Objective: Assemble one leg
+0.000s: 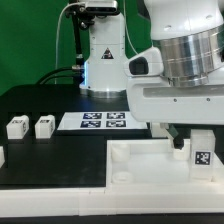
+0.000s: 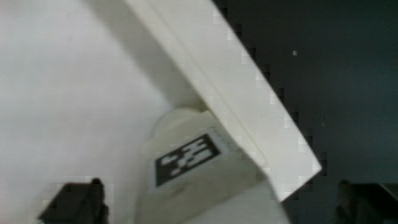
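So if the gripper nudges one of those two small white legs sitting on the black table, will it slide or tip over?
Probably slide. Each leg looks like a squat, flat-sided block resting on the table, so rolling seems unlikely. It looks like rigid plastic, likely light, so even a gentle push could shift it. Its neighbour sits close beside it and might get bumped.

I see three legs in exterior view. Two small white blocks (image 1: pixel 17 127) (image 1: pixel 44 126) lie flat side by side on black table, toward exterior view's left, tags not readable. Third leg (image 1: pixel 201 159) stands upright at exterior view's right edge, tag facing camera. Wrist view shows this leg (image 2: pixel 192 150) close, tag on face, partly in front of white edge.
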{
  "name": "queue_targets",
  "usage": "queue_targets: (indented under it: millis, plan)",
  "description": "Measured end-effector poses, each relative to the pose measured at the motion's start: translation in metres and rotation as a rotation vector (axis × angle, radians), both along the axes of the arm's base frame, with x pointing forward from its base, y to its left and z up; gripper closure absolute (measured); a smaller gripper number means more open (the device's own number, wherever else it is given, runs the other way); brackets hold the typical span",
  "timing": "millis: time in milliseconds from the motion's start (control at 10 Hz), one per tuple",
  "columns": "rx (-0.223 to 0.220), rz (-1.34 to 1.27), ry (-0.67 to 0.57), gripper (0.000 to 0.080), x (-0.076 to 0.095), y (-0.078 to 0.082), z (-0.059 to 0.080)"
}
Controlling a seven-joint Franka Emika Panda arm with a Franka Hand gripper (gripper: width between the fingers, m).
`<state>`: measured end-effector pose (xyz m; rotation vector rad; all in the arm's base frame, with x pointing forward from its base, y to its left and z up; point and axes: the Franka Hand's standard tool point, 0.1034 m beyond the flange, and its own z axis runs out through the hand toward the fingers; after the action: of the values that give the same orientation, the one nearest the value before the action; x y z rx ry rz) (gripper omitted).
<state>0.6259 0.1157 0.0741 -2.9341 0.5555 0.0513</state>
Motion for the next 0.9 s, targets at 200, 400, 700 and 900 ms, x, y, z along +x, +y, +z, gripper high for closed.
queue_targets:
  millis: [200, 400, 700, 900]
  plan:
    - [-0.023, 0.299, -0.048, 0.015, 0.0044, -0.0071, 0.0014]
    - [-0.02, 0.287, -0.045, 0.0273, 0.0039, -0.0074, 0.0008]
    - [-0.009, 0.004, -0.003, 0.0506, 0.0035, -0.0061, 0.0006]
    - [-0.009, -0.191, 0.028, 0.0506, 0.0032, -0.007, 0.0002]
